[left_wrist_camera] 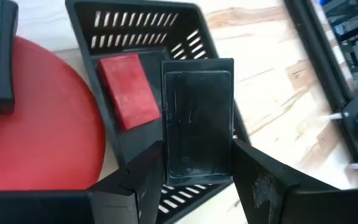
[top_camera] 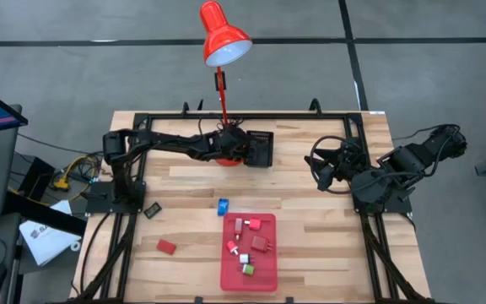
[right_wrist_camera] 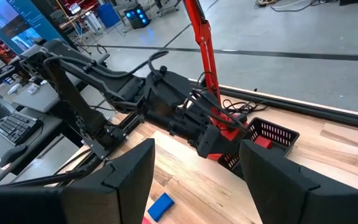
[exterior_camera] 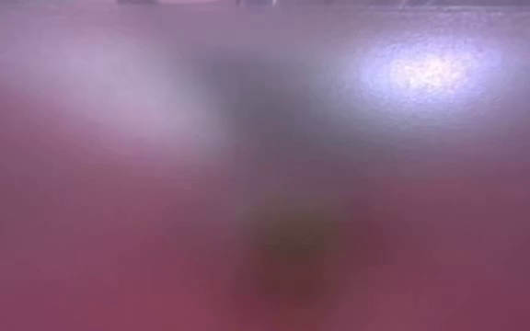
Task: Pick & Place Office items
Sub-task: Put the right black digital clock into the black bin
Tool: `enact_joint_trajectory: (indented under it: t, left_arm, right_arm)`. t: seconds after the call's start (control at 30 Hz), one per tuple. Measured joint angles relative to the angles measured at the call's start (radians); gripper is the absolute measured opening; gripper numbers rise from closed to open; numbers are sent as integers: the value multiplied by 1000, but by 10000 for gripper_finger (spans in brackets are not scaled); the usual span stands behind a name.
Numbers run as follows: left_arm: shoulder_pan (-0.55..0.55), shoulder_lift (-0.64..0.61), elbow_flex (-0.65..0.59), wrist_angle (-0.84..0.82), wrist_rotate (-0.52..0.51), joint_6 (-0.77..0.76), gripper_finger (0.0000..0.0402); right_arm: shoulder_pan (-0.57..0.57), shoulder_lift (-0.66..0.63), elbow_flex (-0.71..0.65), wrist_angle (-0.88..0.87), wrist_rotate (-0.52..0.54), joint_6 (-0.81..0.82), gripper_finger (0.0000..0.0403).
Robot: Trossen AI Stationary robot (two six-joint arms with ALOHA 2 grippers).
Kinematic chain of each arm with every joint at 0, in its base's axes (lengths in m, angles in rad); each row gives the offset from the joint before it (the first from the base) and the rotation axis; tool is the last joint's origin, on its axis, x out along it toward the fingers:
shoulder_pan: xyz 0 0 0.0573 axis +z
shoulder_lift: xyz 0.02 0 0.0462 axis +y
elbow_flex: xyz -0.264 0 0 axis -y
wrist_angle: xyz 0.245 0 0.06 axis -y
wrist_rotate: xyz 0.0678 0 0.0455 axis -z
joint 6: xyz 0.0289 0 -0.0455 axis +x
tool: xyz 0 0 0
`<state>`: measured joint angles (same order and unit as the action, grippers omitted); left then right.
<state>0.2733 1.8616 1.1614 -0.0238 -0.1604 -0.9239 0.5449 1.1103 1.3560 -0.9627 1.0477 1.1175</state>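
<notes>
Closest to the left wrist camera, two dark fingers of the left hand point(left_wrist_camera: 194, 180) pinch a flat black rectangular piece point(left_wrist_camera: 197, 118) by its long edges, holding it over a black slotted basket point(top_camera: 258, 149) at the far middle of the wooden desk point(top_camera: 184, 181). A red block point(left_wrist_camera: 128, 90) already lies inside that basket, just beside the black piece. By its look the black piece is thin, stiff and probably light, with a glossy face that could slip, so the edge grip seems the right hold. Largest on the desk is the red desk lamp point(top_camera: 224, 38), its round base touching the basket's left side. Next in size comes a flat red tray point(top_camera: 270, 279) at the near middle, carrying several small red pieces point(top_camera: 251, 225) and one white and one green piece point(top_camera: 247, 269). Small, blocky and hard-looking, these would likely be taken best across their short sides. Outside the tray, a blue piece point(top_camera: 223, 206) lies just beyond its far edge, a red block point(top_camera: 166, 247) sits to the near left, and a dark flat piece point(top_camera: 152, 212) lies farther left. Over on the right of the desk, the right hand point(right_wrist_camera: 197, 165) waits with fingers partly open and nothing between them. From the low camera only a reddish blur shows.
</notes>
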Motion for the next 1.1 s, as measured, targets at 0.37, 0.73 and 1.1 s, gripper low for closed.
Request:
enact_joint_trajectory:
  t: [0.37, 0.73, 1.1]
  left_arm:
    - [4, 15, 0, 3, -6, 1, 168]
    - [1, 15, 0, 2, -4, 3, 168]
    - [1, 15, 0, 47, 0, 22, 168]
  right_arm:
    - [1, 0, 0, 1, 0, -2, 229]
    - [0, 0, 0, -2, 0, -2, 229]
    - [0, 0, 0, -2, 0, -2, 229]
